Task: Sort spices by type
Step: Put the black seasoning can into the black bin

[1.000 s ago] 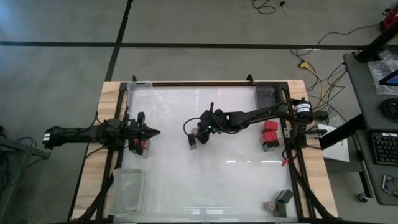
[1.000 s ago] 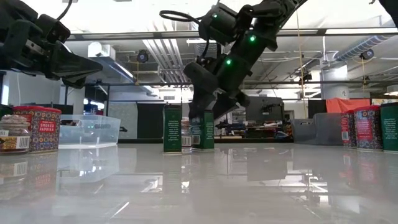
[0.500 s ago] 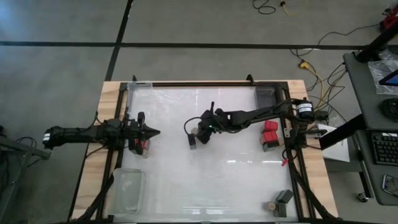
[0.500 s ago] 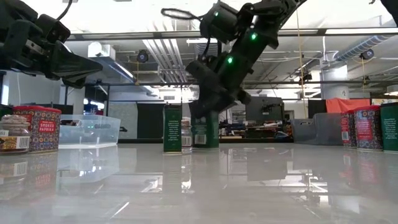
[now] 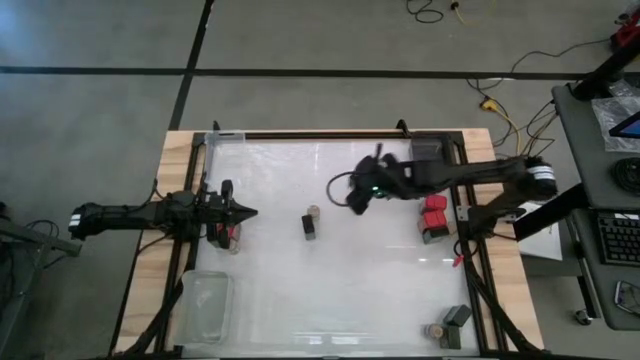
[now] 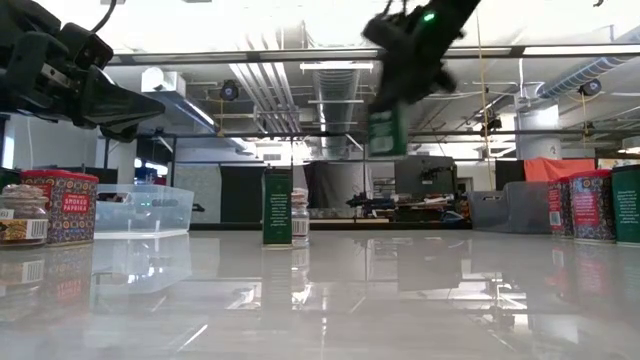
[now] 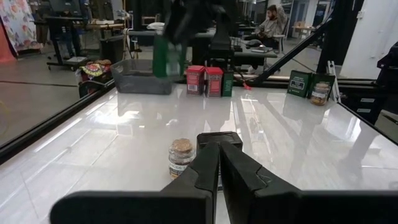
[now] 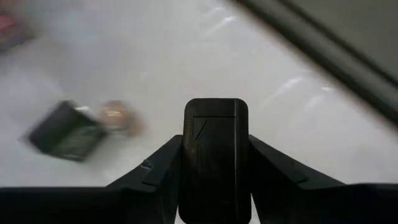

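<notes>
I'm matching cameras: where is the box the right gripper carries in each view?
High: mostly hidden under the right gripper, right of centre.
Low: the box aloft, upper middle.
Left wrist: far off, airborne.
Right wrist: gripped, straight ahead.
Shared landmark: tan-topped jar, mid-table.

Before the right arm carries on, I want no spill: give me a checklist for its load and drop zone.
1. Right gripper shut on the green boxy spice container: ok.
2. Container lifted off the glossy white table, seen in the low view: ok.
3. Black boxy container and round tan-topped jar left mid-table upright: ok.
4. Red square-topped containers grouped by the right edge: ok.
5. Left gripper shut, parked at the left side, out of the way: ok.
6. Which spot the carried container goes to: cannot tell.
</notes>
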Action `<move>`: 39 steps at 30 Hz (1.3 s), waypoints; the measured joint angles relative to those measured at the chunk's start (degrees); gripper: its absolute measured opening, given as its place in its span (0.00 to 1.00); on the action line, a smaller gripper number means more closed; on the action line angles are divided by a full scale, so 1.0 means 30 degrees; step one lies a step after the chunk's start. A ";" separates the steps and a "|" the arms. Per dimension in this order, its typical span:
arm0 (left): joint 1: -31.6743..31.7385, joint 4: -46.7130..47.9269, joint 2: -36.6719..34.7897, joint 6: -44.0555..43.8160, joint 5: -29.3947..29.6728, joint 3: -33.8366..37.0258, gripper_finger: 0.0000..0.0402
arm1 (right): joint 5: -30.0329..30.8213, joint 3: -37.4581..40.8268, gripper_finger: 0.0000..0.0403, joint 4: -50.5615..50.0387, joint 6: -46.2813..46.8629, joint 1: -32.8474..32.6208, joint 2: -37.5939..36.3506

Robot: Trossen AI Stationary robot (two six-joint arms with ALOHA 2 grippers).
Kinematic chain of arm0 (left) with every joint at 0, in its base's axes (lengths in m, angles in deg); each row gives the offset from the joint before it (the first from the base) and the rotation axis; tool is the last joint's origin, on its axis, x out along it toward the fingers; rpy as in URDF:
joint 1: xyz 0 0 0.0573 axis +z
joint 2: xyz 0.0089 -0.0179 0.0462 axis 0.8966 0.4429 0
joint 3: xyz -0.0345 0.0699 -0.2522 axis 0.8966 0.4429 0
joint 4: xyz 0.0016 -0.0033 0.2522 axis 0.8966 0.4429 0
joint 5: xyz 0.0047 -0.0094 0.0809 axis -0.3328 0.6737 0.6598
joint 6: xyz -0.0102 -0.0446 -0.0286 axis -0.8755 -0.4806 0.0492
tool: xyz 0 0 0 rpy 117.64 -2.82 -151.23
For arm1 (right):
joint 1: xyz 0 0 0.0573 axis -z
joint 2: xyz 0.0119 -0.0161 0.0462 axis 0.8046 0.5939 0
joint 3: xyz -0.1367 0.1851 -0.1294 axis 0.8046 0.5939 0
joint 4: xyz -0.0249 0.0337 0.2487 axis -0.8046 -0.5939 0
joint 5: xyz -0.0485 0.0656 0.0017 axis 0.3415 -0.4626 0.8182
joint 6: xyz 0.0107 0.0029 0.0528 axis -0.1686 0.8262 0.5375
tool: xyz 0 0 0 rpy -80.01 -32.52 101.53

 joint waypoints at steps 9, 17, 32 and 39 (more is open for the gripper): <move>-0.0007 -0.0007 0.0000 0.0000 0.0000 0.0001 0.00 | 0.3976 0.3223 0.31 -0.5013 0.4769 0.0946 -0.4893; -0.0006 0.0000 0.0000 0.0001 0.0000 0.0002 0.00 | 0.4221 0.7151 0.35 -0.4503 0.7057 0.4545 -0.8279; -0.0007 -0.0002 0.0000 0.0004 0.0000 0.0003 0.00 | 0.3191 0.8710 0.34 -0.2487 0.6475 0.9249 -0.8399; -0.0007 0.0000 0.0000 0.0003 0.0000 0.0004 0.00 | 0.1145 1.0655 0.33 -0.0160 0.6321 1.0867 -0.8685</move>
